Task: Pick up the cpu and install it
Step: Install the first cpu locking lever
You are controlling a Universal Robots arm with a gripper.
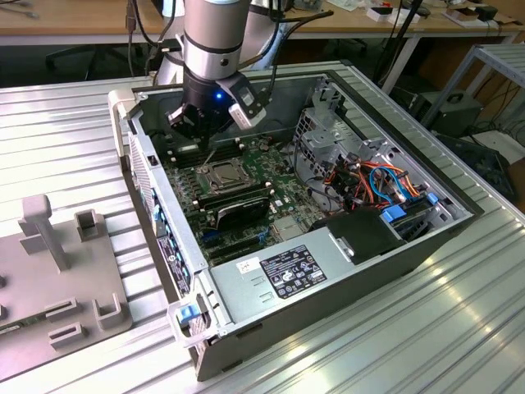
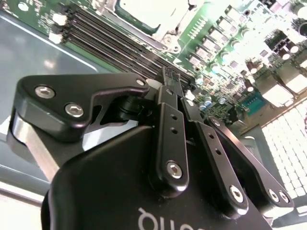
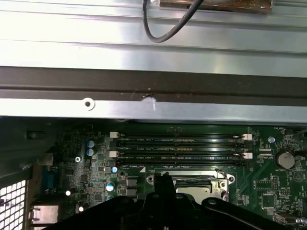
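Inside the computer case (image 1: pixel 156 189), my fingers (image 2: pixel 168 96) hang pinched together, empty, over the memory slots (image 3: pixel 182 148). The cpu (image 1: pixel 220 174) lies flat in its socket at 6 o'clock in the exterior view, probably seated.

Ribbed metal table (image 1: pixel 74 139) carries open computer case (image 1: pixel 344 271).

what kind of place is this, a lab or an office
Most likely a robotics lab or test bench. An open computer case lies on a ribbed metal table, a robot arm reaches into it, and cluttered desks with cables stand behind.
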